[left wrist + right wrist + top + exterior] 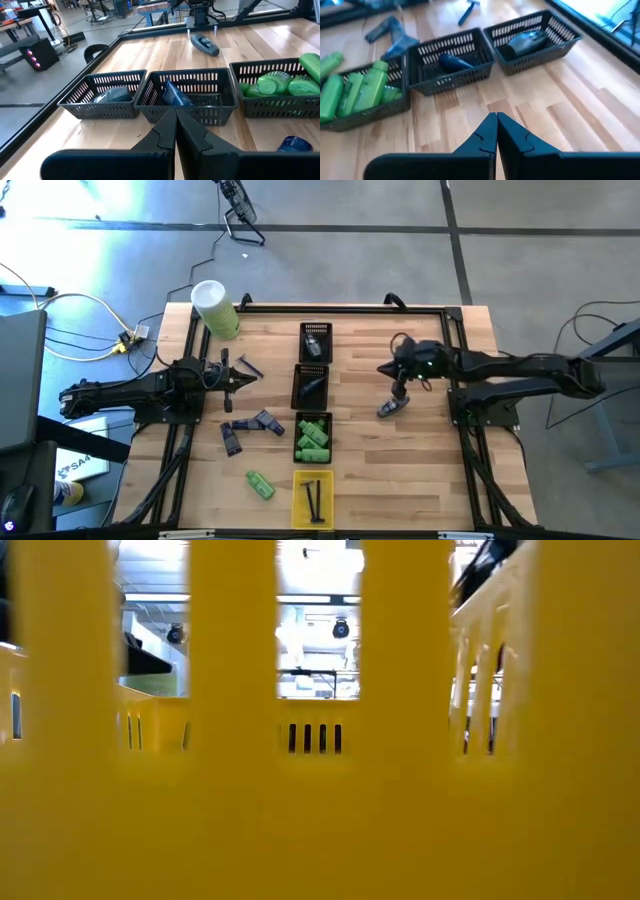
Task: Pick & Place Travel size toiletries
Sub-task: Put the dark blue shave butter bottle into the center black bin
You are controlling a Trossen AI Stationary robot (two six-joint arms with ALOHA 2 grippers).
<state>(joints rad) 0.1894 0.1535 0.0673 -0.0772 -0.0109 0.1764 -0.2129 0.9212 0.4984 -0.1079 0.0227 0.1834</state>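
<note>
Jaws pressed together and empty on both my arms. Grey-blue oval piece (pixel 388 409) lies on the desk (pixel 420 470) just under my right gripper (pixel 400 393), long axis diagonal, so right's nearer.

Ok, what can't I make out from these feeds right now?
- Low view: the yellow slotted tray wall fills the lens and hides the whole table.
- High view: the contents of the far black mesh basket are too small to identify.
- Right wrist view: the green bottles are blurred and partly cut off.
</note>
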